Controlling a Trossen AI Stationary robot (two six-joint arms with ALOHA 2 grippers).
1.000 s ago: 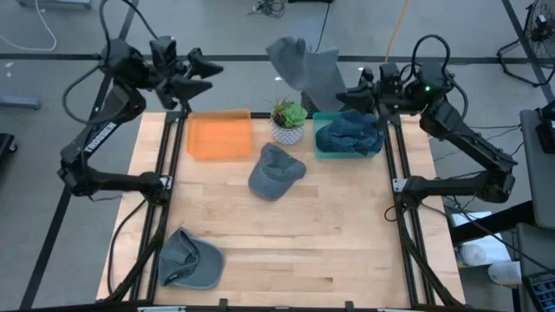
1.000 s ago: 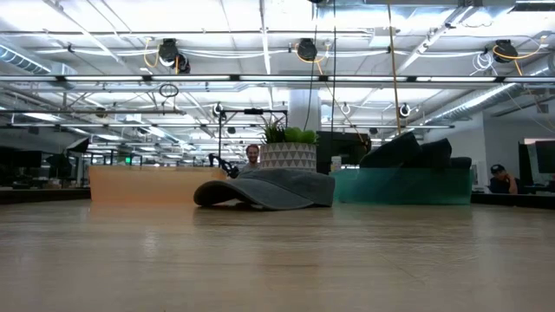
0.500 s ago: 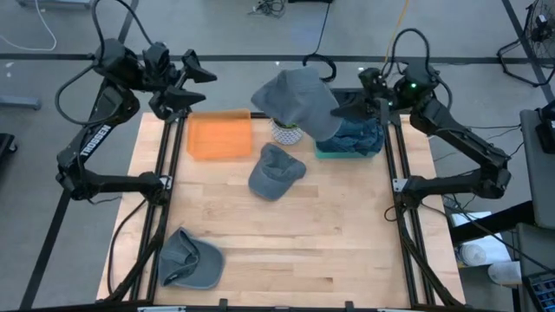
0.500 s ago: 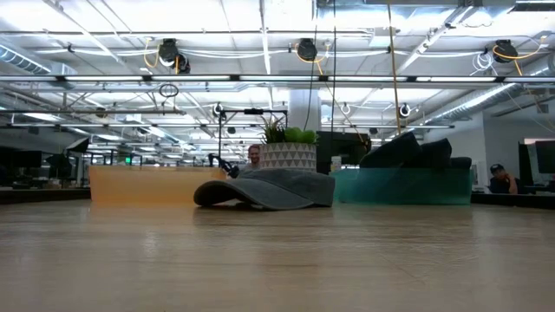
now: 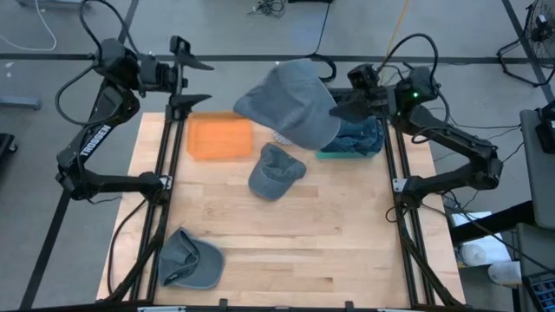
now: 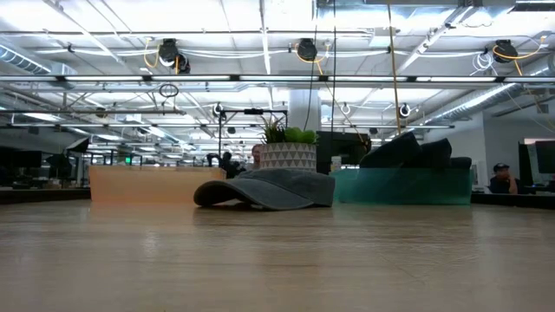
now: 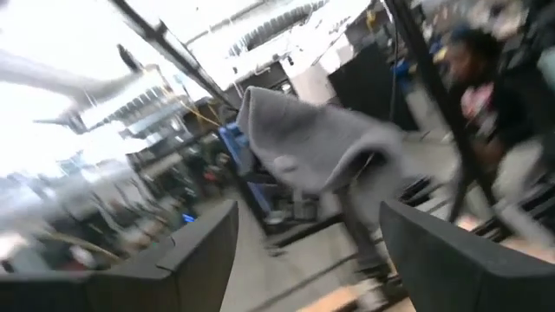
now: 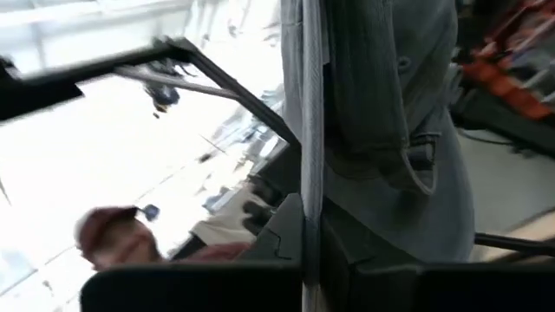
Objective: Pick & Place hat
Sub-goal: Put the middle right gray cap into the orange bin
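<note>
My right gripper [image 5: 343, 107] is shut on a grey hat [image 5: 288, 106], held high over the table's far middle, where it hides the plant in the high view. The same hat [image 8: 381, 104] fills the right wrist view and shows from afar in the left wrist view [image 7: 312, 143]. A second grey hat [image 5: 276, 171] lies on its brim mid-table [image 6: 269, 188]. A third grey hat [image 5: 191, 258] rests near the near left corner. My left gripper [image 5: 186, 76] hovers open above the far left corner [image 7: 299, 251], touching nothing. My right gripper pinches the raised hat by its right-hand edge [image 5: 333, 109] between the two fingers, coming roughly level from the table's right. In the wrist view the cloth's edge [image 8: 312, 173] runs straight between the fingers. The hat is lifted clear and spreads leftward from the hold.
An orange bin [image 5: 220, 136] sits far left, and a teal bin [image 5: 351, 139] holding dark blue hats sits far right. Between them stands a potted plant [image 6: 289, 154]. Black rails [image 5: 169, 173] border both sides. People [image 6: 497, 178] show in the room behind.
My right gripper has carried the grey hat from beyond the far edge toward the table's left and nearer, over the plant. The hat has swung out and now looks larger from above, hiding the plant. My left gripper has turned at the wrist and stayed open.
</note>
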